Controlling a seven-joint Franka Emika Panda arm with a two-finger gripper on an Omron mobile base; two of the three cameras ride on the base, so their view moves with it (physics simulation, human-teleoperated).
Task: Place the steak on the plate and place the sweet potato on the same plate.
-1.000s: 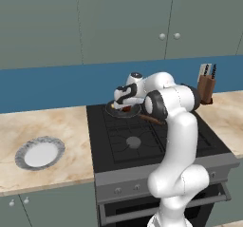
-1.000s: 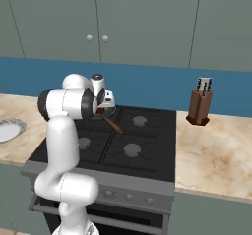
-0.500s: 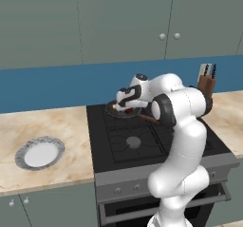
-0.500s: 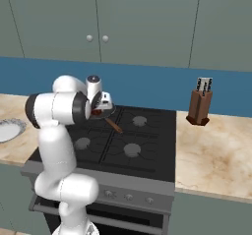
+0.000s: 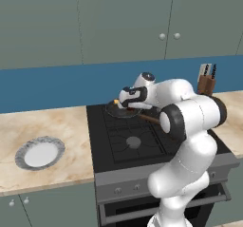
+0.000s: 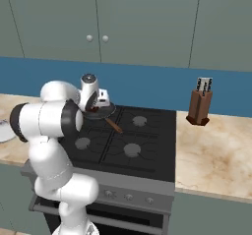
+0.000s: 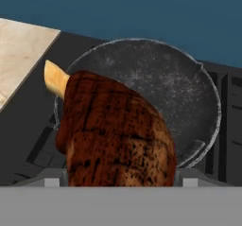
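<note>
While claw [image 5: 119,103] grips charred, marbled steak [image 7: 116,133], round speckled pan [image 7: 182,97] below.

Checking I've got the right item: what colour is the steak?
Reddish-brown with dark char marks and a yellow-orange tip, clearest in the hand view: steak.

The steak [image 7: 116,135] hides part of the pan [image 7: 189,97] (its lower end is cut off); the plate [image 6: 4,131] is cropped at the edge.

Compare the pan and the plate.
The pan is dark and speckled; the plate is white with a grey speckled rim. The pan sits on the stove; the plate lies on the counter to its left. The pan has a brown handle; the plate has none. Both are round and shallow.
</note>
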